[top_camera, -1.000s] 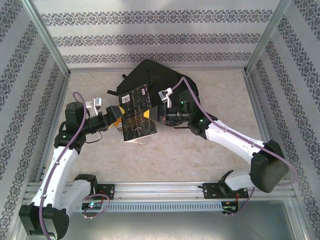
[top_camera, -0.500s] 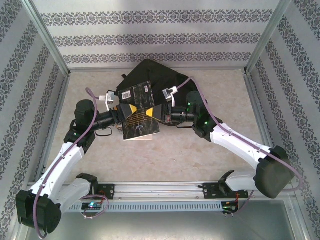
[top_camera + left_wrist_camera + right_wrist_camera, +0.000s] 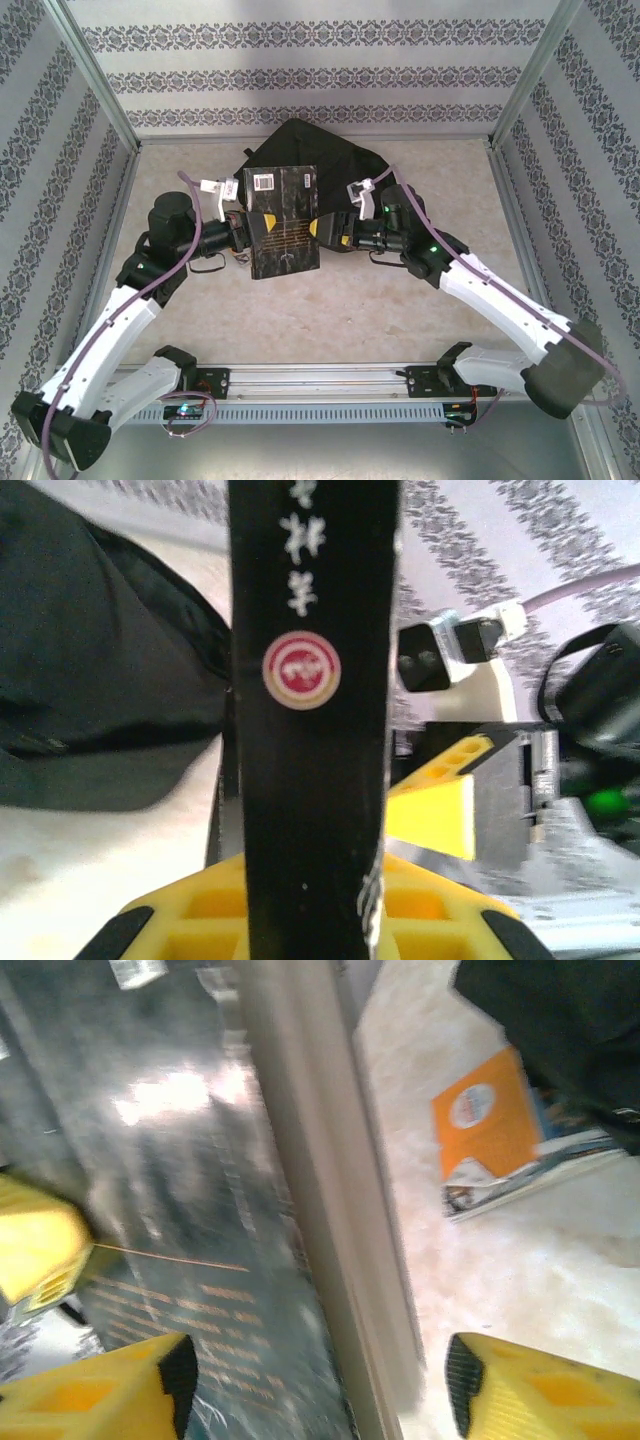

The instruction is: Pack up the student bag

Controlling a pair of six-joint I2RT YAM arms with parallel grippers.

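Note:
A black book (image 3: 283, 220) with gold lettering hangs above the table in front of the student bag (image 3: 318, 152), a black backpack lying at the back. My left gripper (image 3: 244, 228) is shut on the book's left edge; in the left wrist view the black spine (image 3: 305, 670) with a red round emblem rises out of the clamped yellow fingers (image 3: 200, 920). My right gripper (image 3: 326, 231) stands open at the book's right edge. In the right wrist view the pale page edge (image 3: 325, 1220) runs between its spread fingertips (image 3: 520, 1390) without touching them.
An orange booklet (image 3: 488, 1125) on a thin stack lies on the table, partly under the bag's edge (image 3: 560, 1030). Patterned walls enclose the table on three sides. Bare tabletop (image 3: 350, 310) lies between the arms and the near rail.
My left gripper moved in and closed on the book's left edge. My right gripper let go and opened. The book has turned more upright and squarer to the camera.

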